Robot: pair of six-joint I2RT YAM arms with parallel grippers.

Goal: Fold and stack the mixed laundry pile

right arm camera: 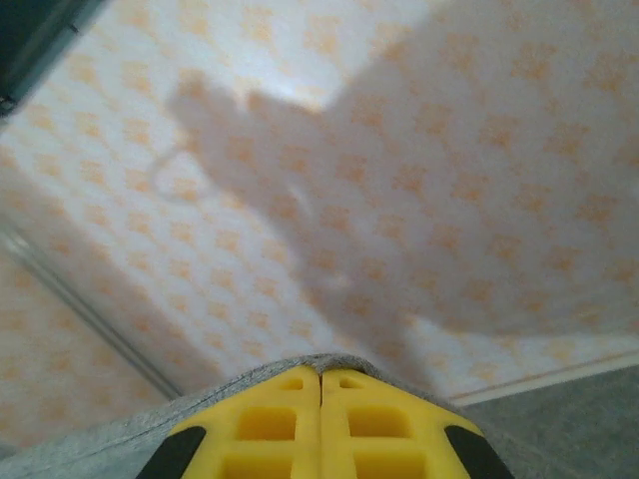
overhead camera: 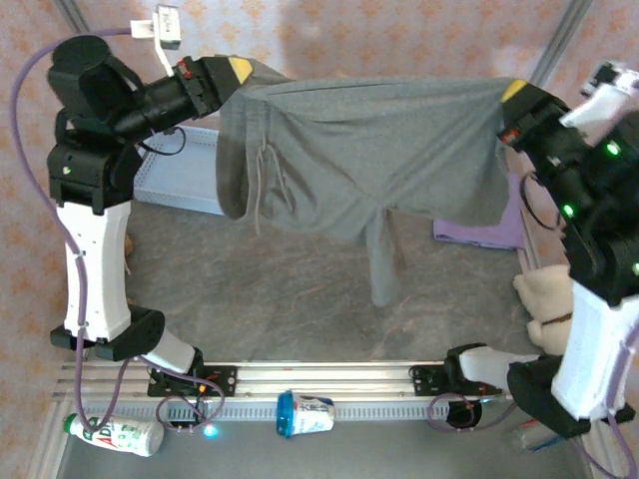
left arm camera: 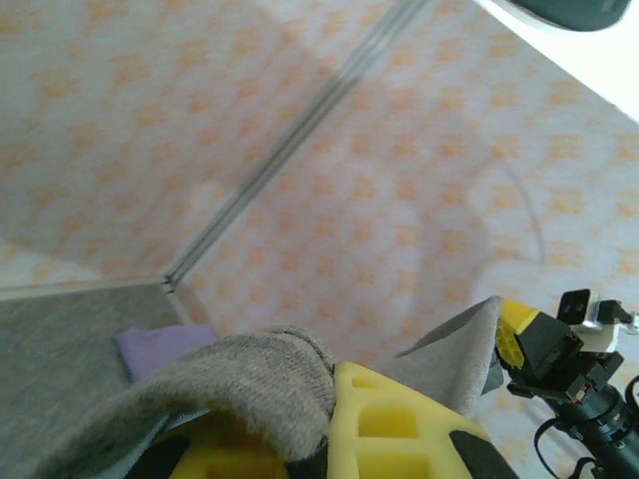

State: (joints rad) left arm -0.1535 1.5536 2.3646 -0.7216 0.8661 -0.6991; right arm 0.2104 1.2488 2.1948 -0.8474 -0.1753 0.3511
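Note:
The grey top [overhead camera: 369, 160] hangs stretched in the air between both arms, its cords [overhead camera: 265, 180] dangling at the left and one part drooping toward the table. My left gripper [overhead camera: 240, 72] is shut on the top's left upper corner; in the left wrist view grey fabric [left arm camera: 250, 384] bunches over the yellow fingers [left arm camera: 399, 429]. My right gripper [overhead camera: 515, 92] is shut on the right upper corner, and a thin grey hem [right arm camera: 250, 379] wraps its closed yellow fingers [right arm camera: 280, 419]. The lavender T-shirt [overhead camera: 489, 232] lies on the table behind the top, mostly hidden.
A light blue basket [overhead camera: 180, 170] stands at the back left behind the left arm. A cream plush toy [overhead camera: 544, 299] sits at the right edge. A bottle [overhead camera: 120, 434], a cup [overhead camera: 305, 414] and the rail lie along the near edge. Patterned walls enclose the table.

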